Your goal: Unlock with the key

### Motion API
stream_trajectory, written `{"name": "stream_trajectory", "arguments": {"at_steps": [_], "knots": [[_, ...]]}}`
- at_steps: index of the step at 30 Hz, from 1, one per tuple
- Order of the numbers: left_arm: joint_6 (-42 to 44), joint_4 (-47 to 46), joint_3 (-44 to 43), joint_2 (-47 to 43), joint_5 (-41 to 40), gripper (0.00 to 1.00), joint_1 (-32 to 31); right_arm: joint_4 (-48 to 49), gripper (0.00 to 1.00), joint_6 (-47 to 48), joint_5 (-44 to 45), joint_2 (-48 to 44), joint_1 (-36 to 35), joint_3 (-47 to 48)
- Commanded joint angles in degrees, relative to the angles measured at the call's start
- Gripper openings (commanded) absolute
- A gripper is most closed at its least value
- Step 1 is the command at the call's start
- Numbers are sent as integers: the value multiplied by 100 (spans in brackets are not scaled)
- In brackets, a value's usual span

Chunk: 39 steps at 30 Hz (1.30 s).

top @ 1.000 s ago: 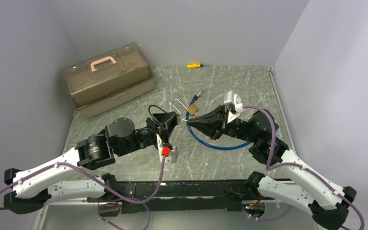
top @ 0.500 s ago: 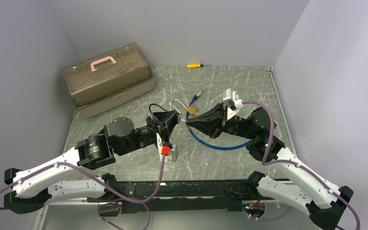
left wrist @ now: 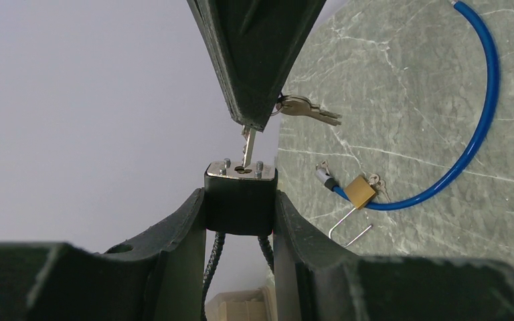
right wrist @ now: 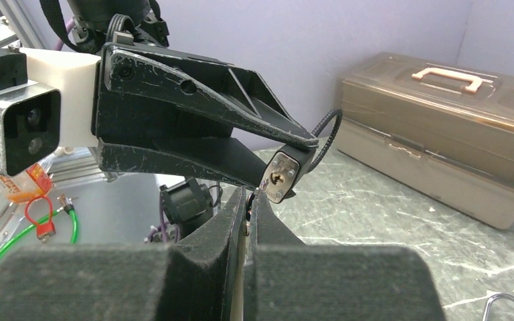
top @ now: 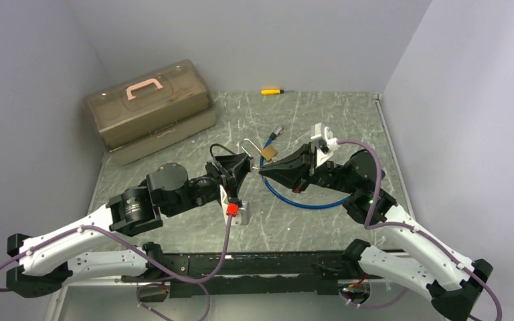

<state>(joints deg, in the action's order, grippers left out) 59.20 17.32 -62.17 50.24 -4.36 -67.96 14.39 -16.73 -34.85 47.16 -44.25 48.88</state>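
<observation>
My left gripper [top: 246, 164] is shut on a black cable padlock [left wrist: 241, 194] and holds it above the table, its silver keyhole face [right wrist: 282, 176] turned toward the right gripper. My right gripper [top: 262, 171] is shut on a key [left wrist: 248, 146], whose tip touches the keyhole in the left wrist view. Spare keys [left wrist: 308, 108] hang from the right gripper's tip on a ring. The two gripper tips meet above the table's middle.
A brass padlock [top: 269, 154] with its shackle open lies on a blue cable loop [top: 306, 203] behind the grippers. A brown toolbox [top: 150, 109] with a pink handle stands at the back left. A yellow screwdriver [top: 272, 91] lies by the back wall.
My right gripper has barely moved, with the key still at the padlock. My left gripper has shifted slightly right with the padlock.
</observation>
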Motion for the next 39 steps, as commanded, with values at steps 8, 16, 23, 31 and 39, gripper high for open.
{"name": "stream_trajectory", "arguments": {"at_steps": [8, 16, 23, 31, 39], "knots": [[-37, -360, -359, -23, 14, 0, -54, 500, 0, -153, -84, 38, 146, -133], [0, -372, -331, -29, 17, 0, -87, 658, 0, -231, -122, 18, 171, -144], [40, -386, -268, -39, -8, 0, -85, 616, 0, -221, -151, -68, 171, -40], [88, -393, -211, -47, -22, 0, -90, 645, 0, -265, -193, -109, 173, 8], [93, -374, -200, -49, -6, 0, -86, 773, 0, -298, -202, -87, 171, 28]]}}
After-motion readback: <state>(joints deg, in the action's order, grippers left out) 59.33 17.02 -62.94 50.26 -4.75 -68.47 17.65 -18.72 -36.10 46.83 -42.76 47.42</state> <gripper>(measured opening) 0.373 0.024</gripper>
